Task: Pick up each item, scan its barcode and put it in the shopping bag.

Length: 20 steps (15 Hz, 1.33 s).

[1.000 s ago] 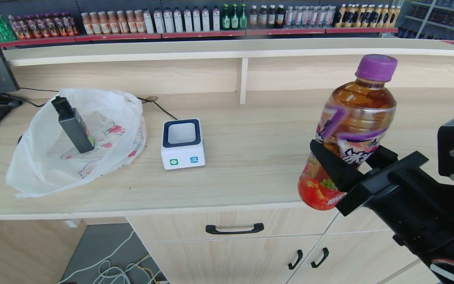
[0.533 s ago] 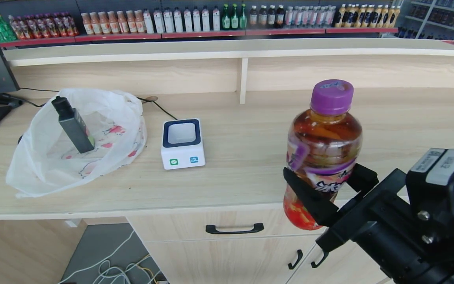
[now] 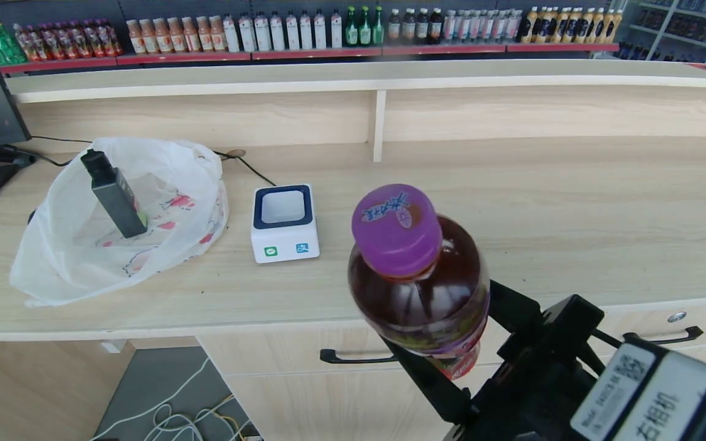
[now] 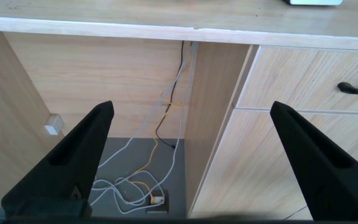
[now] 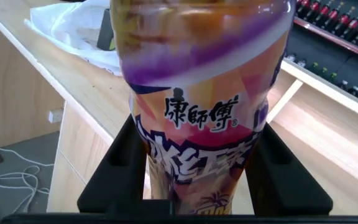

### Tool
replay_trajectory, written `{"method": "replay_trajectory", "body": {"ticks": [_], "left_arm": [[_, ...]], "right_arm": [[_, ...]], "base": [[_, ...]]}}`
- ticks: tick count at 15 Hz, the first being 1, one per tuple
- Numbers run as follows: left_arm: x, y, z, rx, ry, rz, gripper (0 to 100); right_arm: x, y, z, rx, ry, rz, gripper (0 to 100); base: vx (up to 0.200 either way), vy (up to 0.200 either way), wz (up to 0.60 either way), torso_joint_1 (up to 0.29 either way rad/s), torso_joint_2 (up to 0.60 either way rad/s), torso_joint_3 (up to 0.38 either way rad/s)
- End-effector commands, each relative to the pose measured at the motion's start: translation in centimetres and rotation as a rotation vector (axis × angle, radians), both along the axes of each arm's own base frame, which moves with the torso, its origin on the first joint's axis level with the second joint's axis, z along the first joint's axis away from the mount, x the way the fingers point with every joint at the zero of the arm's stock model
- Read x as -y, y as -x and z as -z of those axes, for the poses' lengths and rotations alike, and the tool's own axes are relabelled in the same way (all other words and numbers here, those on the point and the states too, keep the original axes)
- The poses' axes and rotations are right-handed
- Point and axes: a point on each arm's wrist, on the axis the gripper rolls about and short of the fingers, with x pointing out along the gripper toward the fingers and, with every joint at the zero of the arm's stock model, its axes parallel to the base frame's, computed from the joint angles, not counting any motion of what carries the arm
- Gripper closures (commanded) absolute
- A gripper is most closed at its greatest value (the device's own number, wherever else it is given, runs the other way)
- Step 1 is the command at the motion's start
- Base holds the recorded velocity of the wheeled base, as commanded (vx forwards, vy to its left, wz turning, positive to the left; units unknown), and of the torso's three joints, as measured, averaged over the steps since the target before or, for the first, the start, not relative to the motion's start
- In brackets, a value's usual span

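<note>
The right end effector (image 3: 460, 352) was clamped on the round, amber plastic bottle (image 3: 417, 294) with its smooth purple cap (image 3: 397, 229), held over the front edge of the pale woodgrain surface (image 3: 543, 208). The left end effector (image 4: 191, 155) stood apart, empty. The crinkled white shopping bag (image 3: 190, 168) held a dark boxy item (image 3: 114, 196), near the cubic scanner (image 3: 284, 223).
</note>
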Motion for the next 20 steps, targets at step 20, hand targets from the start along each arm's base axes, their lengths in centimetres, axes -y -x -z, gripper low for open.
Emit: {"method": "replay_trajectory", "body": {"ticks": [20], "left_arm": [[0.0,0.0,0.0,0.000,0.000,-0.001,0]], "right_arm": [[-1.9,2.2,1.1,0.590,0.367,-0.162,100]], "base": [[0.000,0.000,0.00,0.000,0.00,0.000]]}}
